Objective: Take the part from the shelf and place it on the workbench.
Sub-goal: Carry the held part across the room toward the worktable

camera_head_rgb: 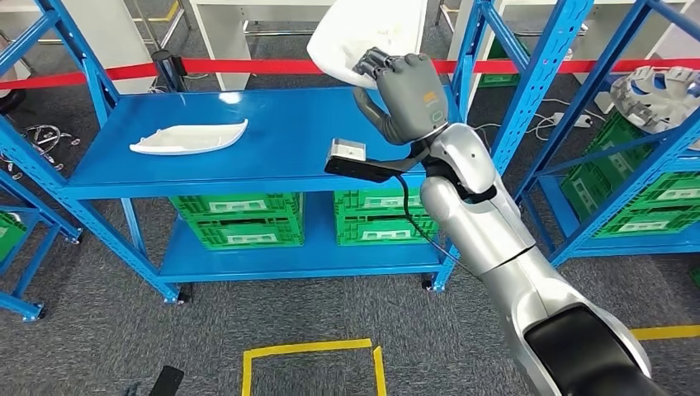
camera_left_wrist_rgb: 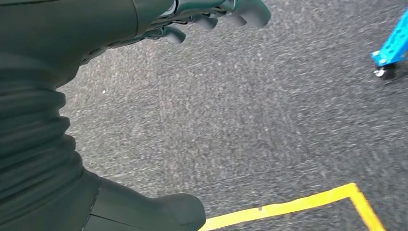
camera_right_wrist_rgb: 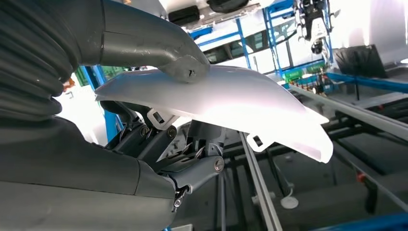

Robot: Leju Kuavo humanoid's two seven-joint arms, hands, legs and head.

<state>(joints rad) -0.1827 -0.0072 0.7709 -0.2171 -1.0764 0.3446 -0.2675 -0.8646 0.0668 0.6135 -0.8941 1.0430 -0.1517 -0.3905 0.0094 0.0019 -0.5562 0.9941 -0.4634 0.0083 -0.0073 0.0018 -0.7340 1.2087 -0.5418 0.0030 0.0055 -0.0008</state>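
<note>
My right hand is raised above the blue shelf and grips a white curved plastic part, lifted clear of the shelf top. In the right wrist view the thumb presses on the part from one side and the dark fingers hold it from the other. A second white part lies flat on the shelf top toward its left. My left hand hangs over grey carpet, fingers apart, holding nothing.
Green crates sit on the shelf's lower level. More blue racks stand left and right, the right one with green crates and a grey ring-shaped part. A red barrier tape runs behind. Yellow floor tape marks the carpet.
</note>
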